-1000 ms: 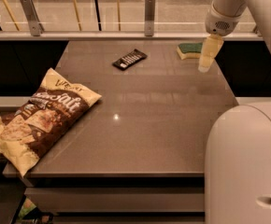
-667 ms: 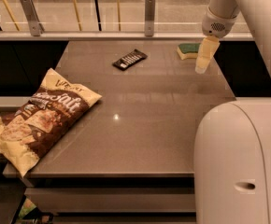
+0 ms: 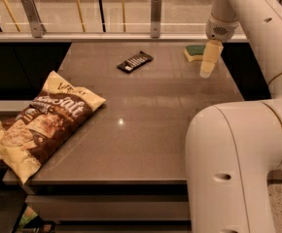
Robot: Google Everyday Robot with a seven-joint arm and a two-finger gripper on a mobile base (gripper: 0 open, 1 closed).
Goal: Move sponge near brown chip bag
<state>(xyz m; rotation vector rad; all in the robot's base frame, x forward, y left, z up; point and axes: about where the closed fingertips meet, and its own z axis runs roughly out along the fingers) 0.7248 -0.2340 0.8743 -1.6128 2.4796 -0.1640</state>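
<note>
One cream pincer [image 3: 206,71] hung beside yellow-green foam sponge [image 3: 193,51], grey table's [image 3: 146,130] 1 o'clock; grip state unclear. Puffy brown-banded chip bag [image 3: 39,125] lay at 8 o'clock.

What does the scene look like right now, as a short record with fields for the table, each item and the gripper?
surface: flat grey-brown tabletop
sponge: small rectangular yellow foam sponge with green scouring face, far right corner
bag: large puffy cream and brown chip bag, near left, overhanging the table edge
other item: flat dark wrapped bar, far centre
gripper: pale gripper, pointing down just right of the sponge; contact cannot be told
task state: sponge lies far from the bag, not yet moved
</note>
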